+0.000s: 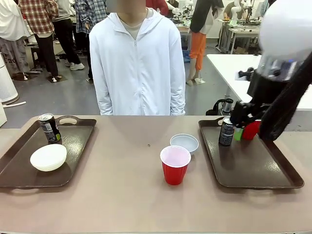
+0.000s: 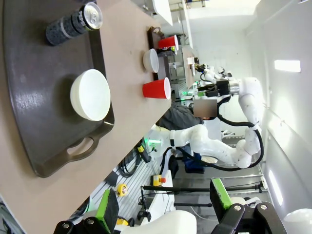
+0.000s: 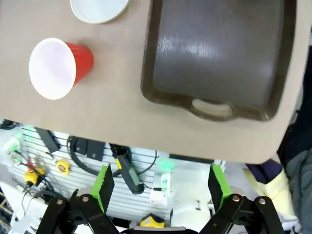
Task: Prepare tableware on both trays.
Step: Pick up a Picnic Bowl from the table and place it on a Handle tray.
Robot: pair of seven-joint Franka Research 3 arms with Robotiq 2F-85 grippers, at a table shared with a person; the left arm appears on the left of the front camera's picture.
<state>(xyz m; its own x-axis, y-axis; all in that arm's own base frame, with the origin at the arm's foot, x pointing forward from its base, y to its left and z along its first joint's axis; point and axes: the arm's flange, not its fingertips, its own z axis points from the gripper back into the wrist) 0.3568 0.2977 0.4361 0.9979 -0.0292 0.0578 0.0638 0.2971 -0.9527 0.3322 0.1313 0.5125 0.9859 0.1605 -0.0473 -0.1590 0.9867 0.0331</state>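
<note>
Taking the loose red cup (image 1: 175, 165) on the worktop (image 1: 122, 195) as our mark: well to its left, the left tray (image 1: 73, 146) holds the left can (image 1: 49, 127) and the cream-white bowl (image 1: 48, 157), and our left jaws hang open, empty. Just behind the cup sits the grey-blue bowl (image 1: 185, 143), off any tray. To its right, the right tray (image 1: 253, 165) carries the right can (image 1: 226, 132) and the second red cup (image 1: 251, 130), with our right jaws open beside them, gripping nothing. We judge two placements are left: cup leftward, bowl rightward.

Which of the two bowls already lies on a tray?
The cream-white bowl, on the left tray; the grey-blue bowl sits on the bare table.
</note>
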